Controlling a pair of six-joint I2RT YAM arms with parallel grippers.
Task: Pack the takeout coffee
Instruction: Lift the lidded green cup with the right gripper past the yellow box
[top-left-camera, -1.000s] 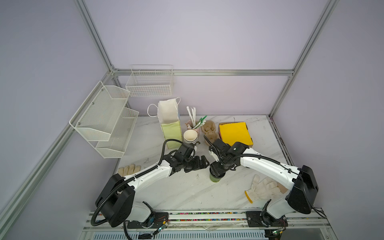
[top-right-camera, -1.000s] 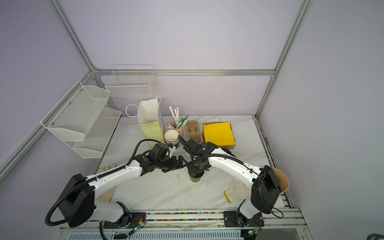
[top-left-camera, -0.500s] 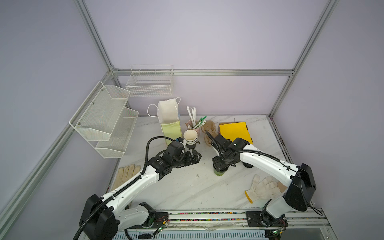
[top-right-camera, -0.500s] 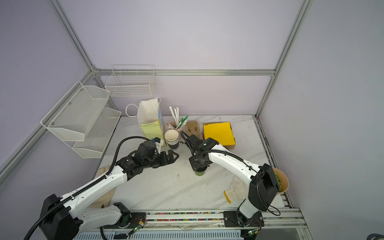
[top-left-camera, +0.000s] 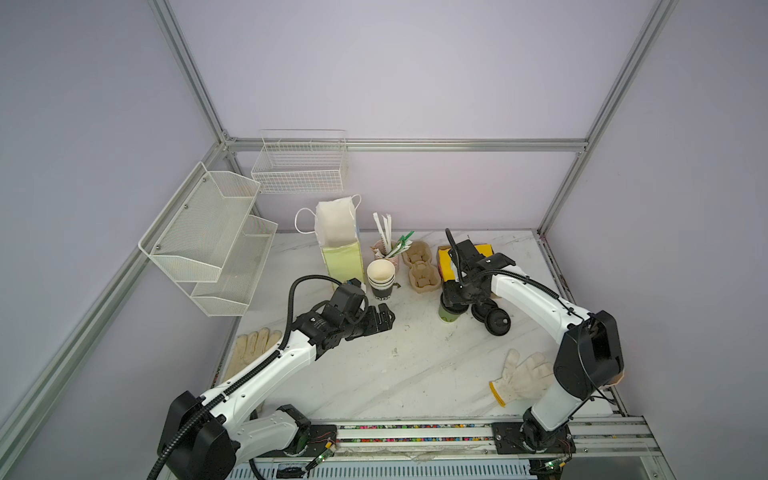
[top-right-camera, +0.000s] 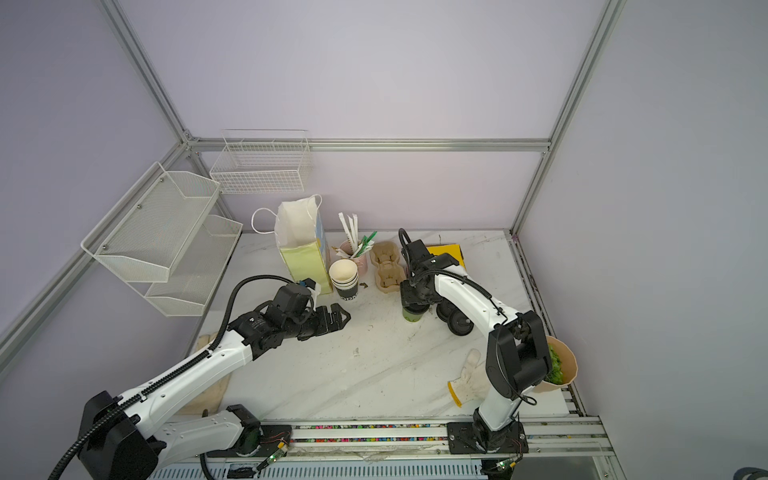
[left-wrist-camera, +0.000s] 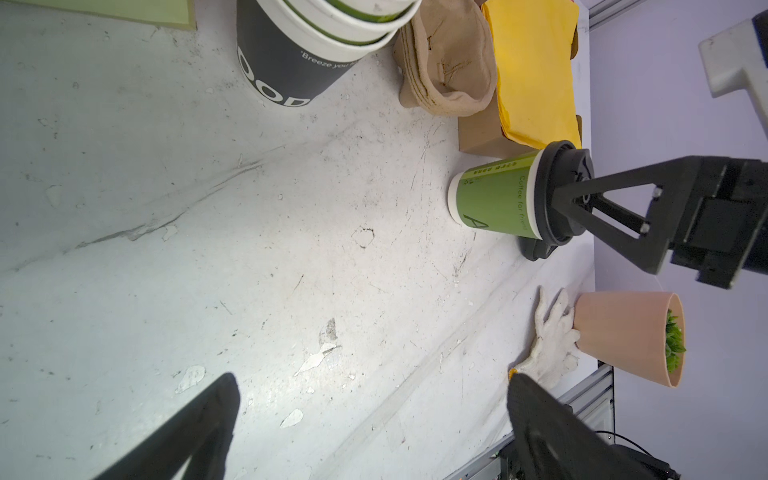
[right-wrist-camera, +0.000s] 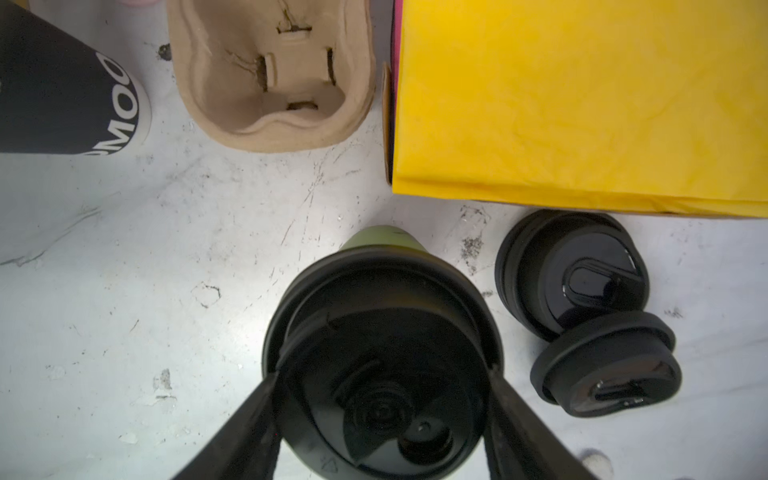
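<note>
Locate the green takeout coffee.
In both top views the takeout coffee sits right of centre in the right gripper, in front of the cup carrier, left of two black lids.

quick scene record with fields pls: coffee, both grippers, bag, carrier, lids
takeout coffee: green cup, upright, black lid on
right gripper: closed on the lid from above
left gripper: open, empty, near the stacked cups
cup carrier: empty, just behind the coffee
paper bag: upright, open, back left
spare lids: two black, overlapping, beside the coffee
</note>
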